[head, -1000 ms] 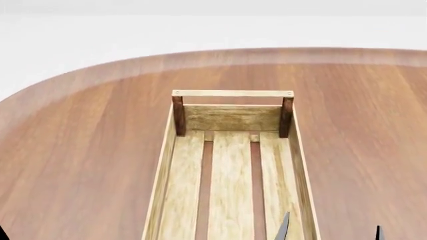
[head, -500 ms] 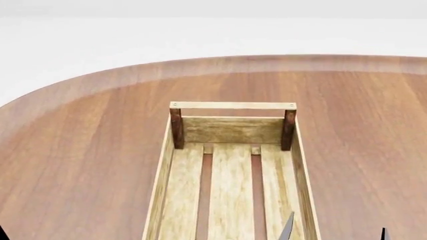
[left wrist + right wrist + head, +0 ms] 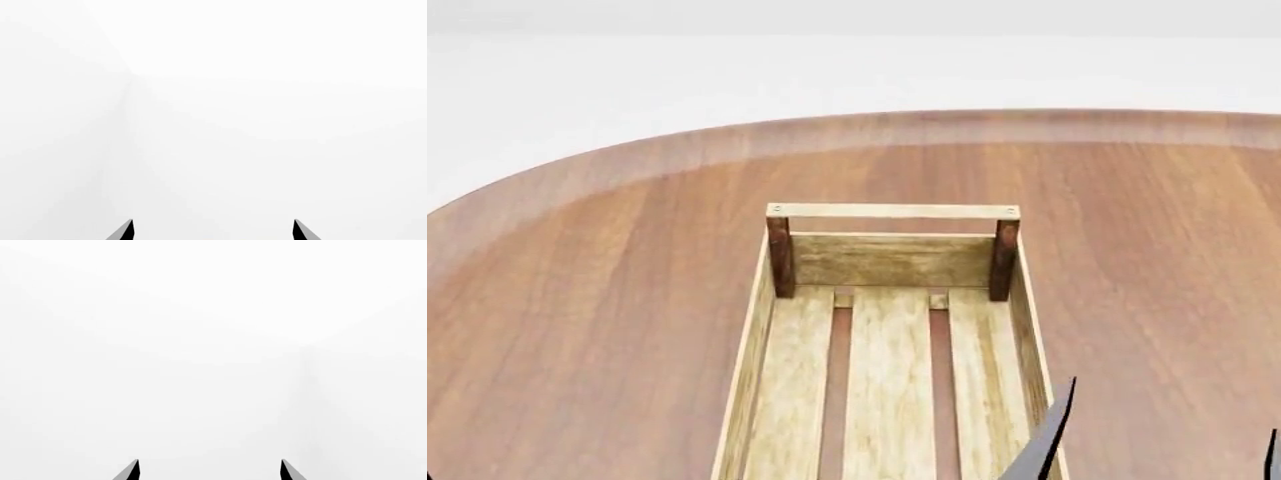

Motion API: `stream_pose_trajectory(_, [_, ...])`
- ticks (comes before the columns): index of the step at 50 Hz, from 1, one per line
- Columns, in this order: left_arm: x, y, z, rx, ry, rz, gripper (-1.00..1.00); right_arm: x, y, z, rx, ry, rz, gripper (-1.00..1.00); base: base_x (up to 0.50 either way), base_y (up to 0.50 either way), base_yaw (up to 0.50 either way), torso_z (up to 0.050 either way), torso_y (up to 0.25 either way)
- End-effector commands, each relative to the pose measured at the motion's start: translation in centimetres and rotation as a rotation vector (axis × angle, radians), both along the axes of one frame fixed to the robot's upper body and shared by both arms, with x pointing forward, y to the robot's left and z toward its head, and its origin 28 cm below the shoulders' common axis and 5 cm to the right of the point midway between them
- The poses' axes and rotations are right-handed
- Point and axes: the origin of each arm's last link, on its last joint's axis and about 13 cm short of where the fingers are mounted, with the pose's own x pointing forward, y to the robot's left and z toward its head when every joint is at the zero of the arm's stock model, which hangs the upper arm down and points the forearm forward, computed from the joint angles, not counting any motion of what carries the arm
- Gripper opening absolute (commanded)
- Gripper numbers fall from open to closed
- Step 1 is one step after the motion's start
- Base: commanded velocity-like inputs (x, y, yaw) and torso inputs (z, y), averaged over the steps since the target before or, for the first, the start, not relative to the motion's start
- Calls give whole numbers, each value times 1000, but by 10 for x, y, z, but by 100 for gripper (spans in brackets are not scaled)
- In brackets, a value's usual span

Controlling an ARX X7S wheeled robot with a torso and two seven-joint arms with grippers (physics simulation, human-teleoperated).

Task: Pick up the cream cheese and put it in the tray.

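Observation:
The tray [image 3: 892, 212], a light-wood crate with dark brown corner posts and a slatted bottom, lies in the middle of the head view with nothing in the part that shows. The cream cheese is out of view in every frame. My right gripper [image 3: 1161, 452] shows only as two dark fingertips [image 3: 1049, 436] near the tray's right wall, spread wide. In the right wrist view the right gripper [image 3: 209, 471] is open against blank white. The left gripper [image 3: 213, 231] is open too, facing blank white, and is not seen in the head view.
The tray rests on a large round brown wooden table [image 3: 601, 300] whose curved far edge [image 3: 827, 128] meets a plain white background. Both wrist views show only white surfaces.
The head view tilted up slightly in the first half second, then held still. The right gripper's fingertips have since risen higher into the head view and shifted right.

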Motion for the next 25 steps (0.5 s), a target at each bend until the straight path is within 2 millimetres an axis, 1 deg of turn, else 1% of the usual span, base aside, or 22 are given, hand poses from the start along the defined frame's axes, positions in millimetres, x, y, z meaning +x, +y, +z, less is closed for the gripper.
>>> stream_pose_trajectory(1, [-1, 2, 2, -10, 1, -1, 100, -1, -20, 23, 2, -18, -177, 100, 0, 0, 0, 0, 0])
stream_pose_trajectory(4, [-1, 2, 2, -10, 2, 0, 100, -2, -27, 26, 19, -16, -222, 100, 0, 0, 0, 0, 0])
stream_pose_trajectory(5, [0, 2, 1, -9, 3, 1, 100, -2, -30, 27, 13, -20, -272, 100, 0, 0, 0, 0, 0])
stream_pose_trajectory(6, [0, 2, 1, -9, 4, 0, 100, -2, -31, 28, 26, -20, -257, 100, 0, 0, 0, 0, 0])
stream_pose_trajectory(14, [1, 3, 0, -8, 3, 2, 100, -7, -41, 38, 68, -29, -330, 100, 0, 0, 0, 0, 0])
stream_pose_trajectory(21, [1, 4, 1, -11, 1, 7, 100, -12, -57, 45, 105, -29, -443, 100, 0, 0, 0, 0, 0])
stream_pose_trajectory(25, [1, 4, 1, -10, -1, 8, 100, -15, -65, 46, 121, -27, -503, 100, 0, 0, 0, 0, 0])
